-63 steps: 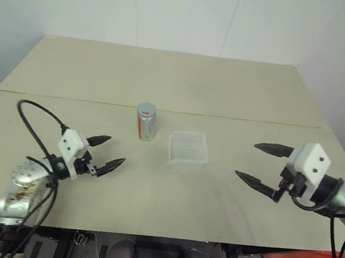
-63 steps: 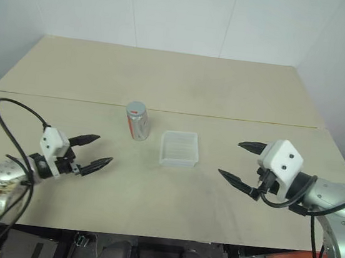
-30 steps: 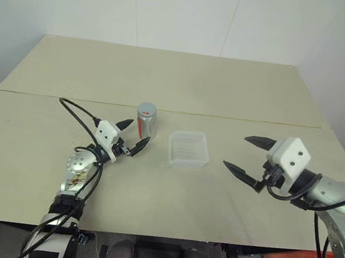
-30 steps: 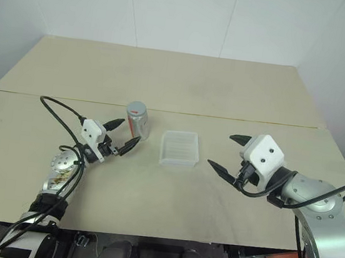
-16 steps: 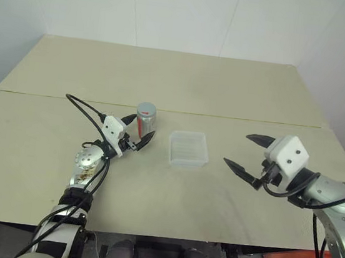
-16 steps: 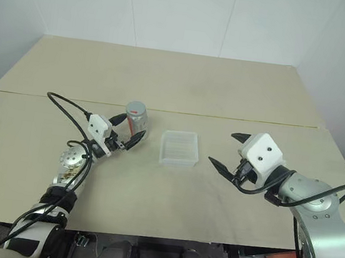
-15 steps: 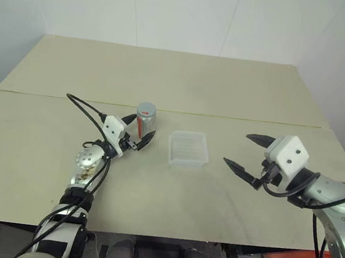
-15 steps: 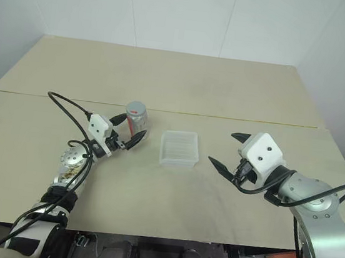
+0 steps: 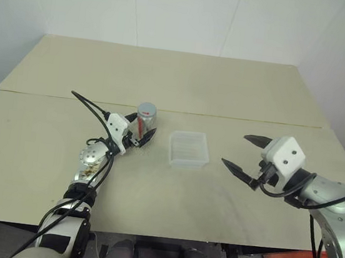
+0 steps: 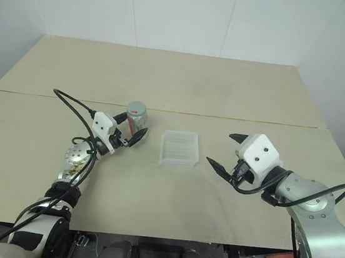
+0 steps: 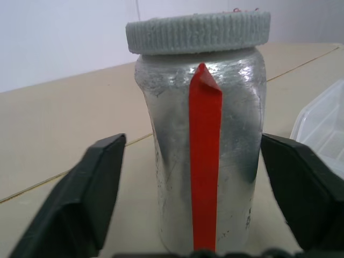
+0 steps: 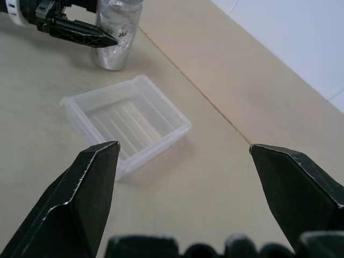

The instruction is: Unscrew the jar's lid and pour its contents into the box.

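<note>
Task barely begun: the lid (image 11: 198,31) sits on the jar (image 9: 146,121).
Left gripper (image 9: 138,134) jaws apart around jar, not touching; right gripper (image 9: 243,154) wide apart; box (image 9: 188,148) beside jar, empty.

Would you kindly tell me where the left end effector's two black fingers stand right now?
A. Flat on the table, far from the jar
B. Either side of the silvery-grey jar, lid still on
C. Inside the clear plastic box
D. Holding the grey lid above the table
B: in the left wrist view the black fingers flank the small silvery-grey jar with a gap showing on the left side, its ribbed grey lid still on top.
</note>
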Controlling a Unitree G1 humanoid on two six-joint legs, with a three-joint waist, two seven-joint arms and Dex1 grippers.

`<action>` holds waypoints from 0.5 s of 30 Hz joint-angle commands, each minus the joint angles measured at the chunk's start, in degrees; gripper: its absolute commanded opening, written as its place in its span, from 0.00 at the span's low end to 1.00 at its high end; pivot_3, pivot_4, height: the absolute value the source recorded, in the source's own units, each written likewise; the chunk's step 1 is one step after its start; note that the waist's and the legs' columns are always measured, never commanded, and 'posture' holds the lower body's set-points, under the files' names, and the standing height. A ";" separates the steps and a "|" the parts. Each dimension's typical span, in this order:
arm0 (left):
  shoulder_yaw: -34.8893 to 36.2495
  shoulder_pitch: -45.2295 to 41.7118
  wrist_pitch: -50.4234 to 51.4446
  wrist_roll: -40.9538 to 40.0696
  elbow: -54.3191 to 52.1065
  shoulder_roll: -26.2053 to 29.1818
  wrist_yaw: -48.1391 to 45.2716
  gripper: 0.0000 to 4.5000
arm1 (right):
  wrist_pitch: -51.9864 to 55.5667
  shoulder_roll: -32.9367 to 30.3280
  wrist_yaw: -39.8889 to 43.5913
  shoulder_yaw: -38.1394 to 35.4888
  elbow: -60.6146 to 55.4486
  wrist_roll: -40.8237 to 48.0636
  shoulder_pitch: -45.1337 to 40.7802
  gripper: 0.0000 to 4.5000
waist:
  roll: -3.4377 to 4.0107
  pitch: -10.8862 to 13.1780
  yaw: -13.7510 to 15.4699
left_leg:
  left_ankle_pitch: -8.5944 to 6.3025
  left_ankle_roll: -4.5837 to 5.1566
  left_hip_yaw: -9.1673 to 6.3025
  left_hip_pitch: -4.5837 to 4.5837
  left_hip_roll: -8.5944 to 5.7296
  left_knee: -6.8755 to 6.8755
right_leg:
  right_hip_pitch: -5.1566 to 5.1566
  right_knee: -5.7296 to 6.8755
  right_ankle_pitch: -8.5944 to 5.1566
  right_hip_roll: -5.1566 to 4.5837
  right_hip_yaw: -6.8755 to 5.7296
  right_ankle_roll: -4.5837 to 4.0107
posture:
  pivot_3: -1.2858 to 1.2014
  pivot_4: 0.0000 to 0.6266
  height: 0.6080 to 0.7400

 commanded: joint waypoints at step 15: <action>0.28 -1.47 -0.30 -0.86 -1.46 -0.62 -0.49 0.43 | 0.15 0.28 -1.06 -0.39 -2.30 -0.45 -2.01 1.00 | 0.00 0.00 0.00 | 0.00 0.00 0.00 -0.05 -0.01 0.01 | -0.02 -0.01 0.00 0.00 -0.02 0.01 | 0.52 0.24 1.00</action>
